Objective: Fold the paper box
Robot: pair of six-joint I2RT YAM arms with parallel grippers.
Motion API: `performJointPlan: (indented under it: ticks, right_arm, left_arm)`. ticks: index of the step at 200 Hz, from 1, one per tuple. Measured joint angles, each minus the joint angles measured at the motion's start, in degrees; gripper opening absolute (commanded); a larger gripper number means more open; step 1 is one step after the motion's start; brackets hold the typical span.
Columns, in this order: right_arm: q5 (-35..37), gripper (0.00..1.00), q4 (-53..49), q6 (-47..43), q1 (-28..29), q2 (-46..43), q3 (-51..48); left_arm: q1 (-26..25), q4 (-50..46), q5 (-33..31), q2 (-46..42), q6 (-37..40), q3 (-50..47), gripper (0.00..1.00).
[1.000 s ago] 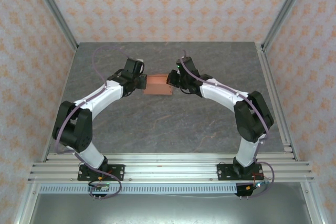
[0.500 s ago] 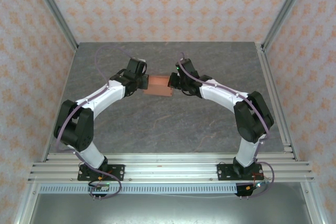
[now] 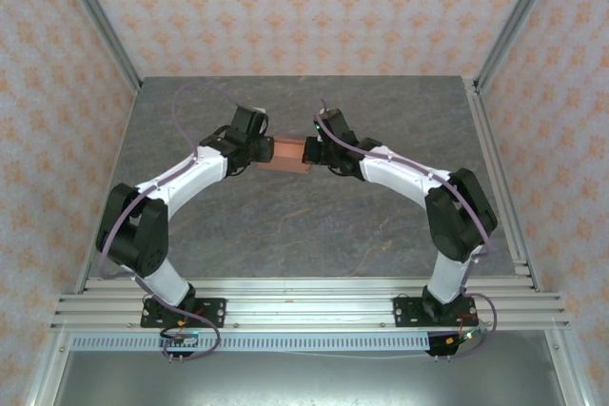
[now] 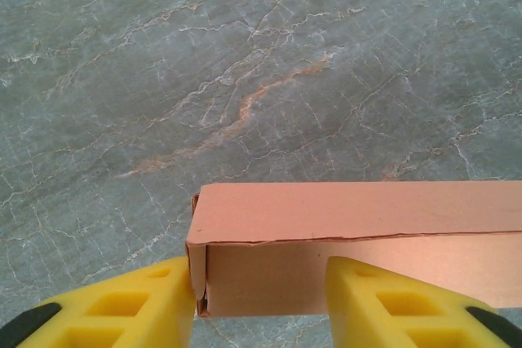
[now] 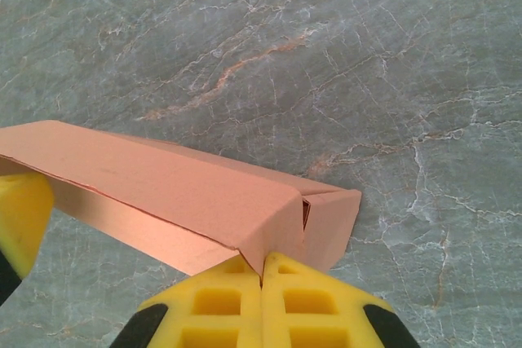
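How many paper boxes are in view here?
1: the paper box is between the left pincer, at its left end, and the right pincer, shut on its right end. None seems hidden.

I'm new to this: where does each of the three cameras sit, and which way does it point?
Top camera: above and behind the arms, looking down at the table; both arms show, left gripper and right gripper at the paper box.
Left wrist camera: on the left arm, looking down past its spread yellow fingers at one box end.
Right wrist camera: on the right arm, looking down past its closed fingers pinching the other end.
Shared: all three show the box and grey table.
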Motion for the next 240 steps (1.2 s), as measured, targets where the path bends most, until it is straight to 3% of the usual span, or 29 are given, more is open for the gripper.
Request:
performJointPlan:
  ticks: [27,68,122,240]
  right_arm:
    - [0.2,0.0,0.0,-0.3,0.0,-0.1,0.0]
    - [0.2,0.0,-0.6,-0.4,0.0,-0.1,0.3]
    - [-0.1,0.0,-3.1,1.0,-0.1,-0.1,2.5]
    - [-2.9,0.0,0.3,7.0,-1.9,2.4,2.7]
  left_arm:
    - [0.0,-0.5,0.2,0.0,-0.1,0.0,0.46]
    - [0.0,-0.6,-0.2,3.3,-0.1,1.4,0.35]
    - [0.1,-0.4,-1.1,4.8,-0.1,2.9,0.29]
    - [0.2,0.9,-2.4,5.6,-0.1,2.9,0.25]
